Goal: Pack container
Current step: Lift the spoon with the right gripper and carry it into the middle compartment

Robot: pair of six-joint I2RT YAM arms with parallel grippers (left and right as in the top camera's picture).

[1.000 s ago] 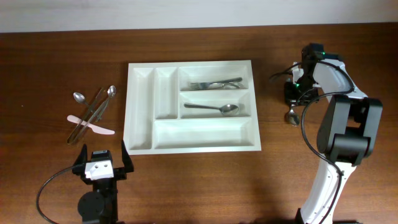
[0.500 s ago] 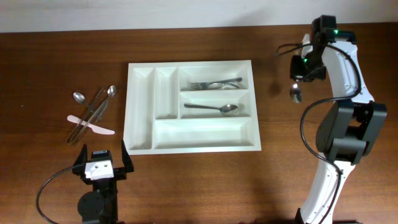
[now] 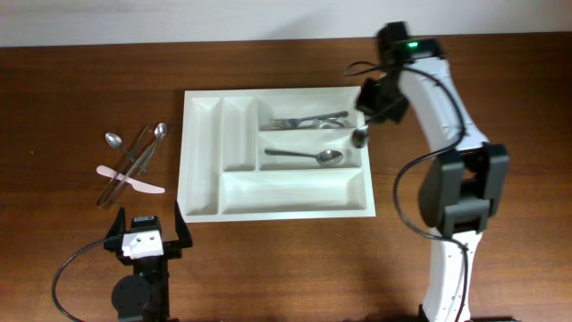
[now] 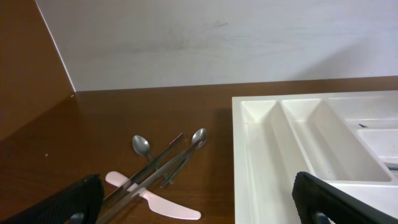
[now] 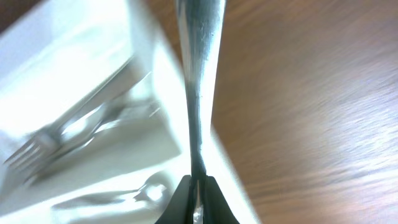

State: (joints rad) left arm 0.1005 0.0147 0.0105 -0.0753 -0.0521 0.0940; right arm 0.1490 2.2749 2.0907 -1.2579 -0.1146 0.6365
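White cutlery tray (image 3: 286, 192): lay flat in the middle of the brown wooden counter (image 3: 80, 80), between the two arms.
Right end effector (image 3: 371, 112): was up over the tray's right edge, squeezed tight on the handle of a metal spoon (image 3: 360, 136).
Held spoon: hung with its round bowl down, close by the right wall of the two middle-sized boxes. It was too hard to tell if it touched the tray.
Forks (image 3: 308, 120): lay in the far middle-sized box.
Other spoon (image 3: 308, 156): lay in the box just in front of the forks, with its bowl to the right.
Left end effector (image 3: 149, 225): was held well above the front of the counter, fingers spread wide, holding nothing.
Loose pile (image 3: 134, 159): two small spoons, some long metal pieces and a pink knife (image 3: 134, 182) lay crossed over each other, left of the tray and apart from it.
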